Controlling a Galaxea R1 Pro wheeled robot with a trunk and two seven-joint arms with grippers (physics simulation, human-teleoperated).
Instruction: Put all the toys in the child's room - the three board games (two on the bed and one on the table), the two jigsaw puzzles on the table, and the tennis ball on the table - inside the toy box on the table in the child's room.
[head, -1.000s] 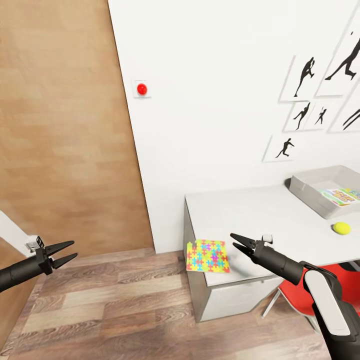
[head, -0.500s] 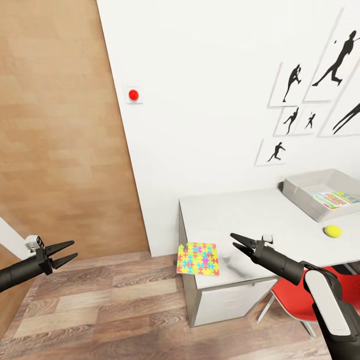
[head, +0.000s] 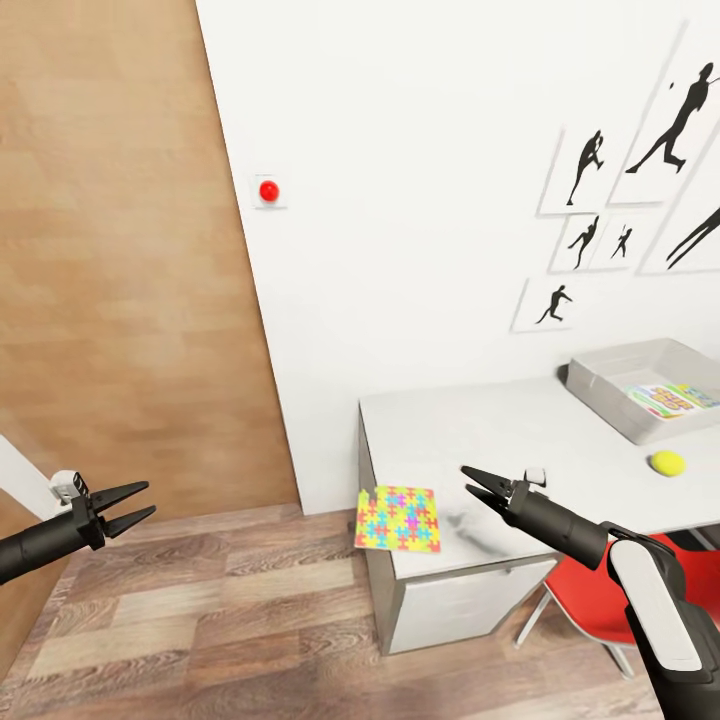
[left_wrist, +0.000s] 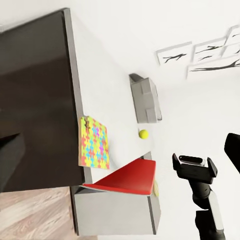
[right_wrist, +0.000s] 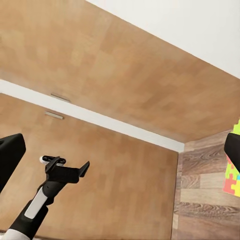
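The toy box (head: 610, 395) is sitting at the far right of the table (head: 480, 430), against the white wall, w/ a colourful printed flat thing (head: 668, 398) lying inside it. The tennis ball (head: 667, 463) is resting on the table top just near of the box, apart from it. A jigsaw puzzle (head: 398, 518) is lying flat at the table's near left corner, its left edge overhanging the table edge a bit; the left wrist view is showing the same puzzle (left_wrist: 94, 143), ball (left_wrist: 143, 133) and box (left_wrist: 145, 98). The right gripper (head: 472, 486) is hovering over the near part of the table, just right of the puzzle, not touching it, fingers spread and holding nothing. The left gripper (head: 138, 504) is hanging well to the left over the wood-plank floor (head: 220, 620), fingers also spread, nothing between them. A red chair (head: 590, 590) is standing under the table's near side, behind the right arm. On the wall, black sports pictures (head: 620, 190) are hanging above the box, and a red button (head: 268, 190) is sitting next to a wooden panel (head: 120, 250) at left.
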